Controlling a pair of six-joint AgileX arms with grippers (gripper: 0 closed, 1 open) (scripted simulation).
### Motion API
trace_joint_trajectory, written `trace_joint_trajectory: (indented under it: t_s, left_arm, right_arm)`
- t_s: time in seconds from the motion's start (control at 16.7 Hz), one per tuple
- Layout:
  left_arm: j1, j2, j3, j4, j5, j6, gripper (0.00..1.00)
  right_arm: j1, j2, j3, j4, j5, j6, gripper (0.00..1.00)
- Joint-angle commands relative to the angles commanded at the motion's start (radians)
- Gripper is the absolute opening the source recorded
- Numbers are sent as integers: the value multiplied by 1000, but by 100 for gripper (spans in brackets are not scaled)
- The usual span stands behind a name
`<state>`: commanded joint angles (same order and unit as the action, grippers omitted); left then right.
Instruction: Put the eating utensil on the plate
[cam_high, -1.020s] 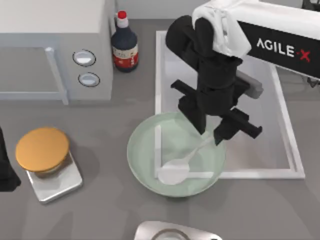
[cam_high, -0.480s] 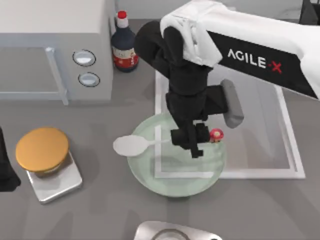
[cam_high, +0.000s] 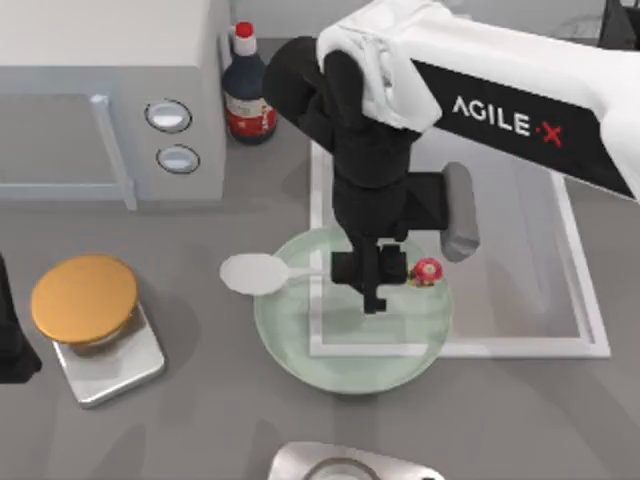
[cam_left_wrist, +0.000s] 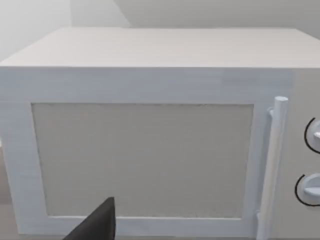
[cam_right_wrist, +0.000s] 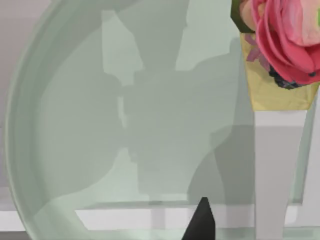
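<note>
Spoon (cam_high: 300, 274): it lies level across the middle of the top view, its round white bowl out past the left rim of the pale green plate (cam_high: 345, 372), over bare table, while the thin handle runs rightward over the dish to the pink rose on a gold base. The right gripper (cam_high: 372, 272) comes down from the upper right of that view and is closed on the handle partway along, just left of the rose. Whether the spoon rests on the rim or hangs above it cannot be told. I judge this the placing step, with the carry nearly done. The next move calls for shifting right so the bowl clears the rim, then lowering and releasing. The left arm sits parked at the left edge, lower down, facing the microwave (cam_left_wrist: 150, 150).
</note>
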<state>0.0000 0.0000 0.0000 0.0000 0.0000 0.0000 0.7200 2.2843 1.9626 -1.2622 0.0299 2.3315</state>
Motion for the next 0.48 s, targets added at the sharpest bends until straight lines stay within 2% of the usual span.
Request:
trace_joint_trajectory:
  t_s: [0.48]
  left_arm:
    - [0,0,0,0,0,0,100]
  right_arm:
    - [-31,-39,-19,-27,19,36,0]
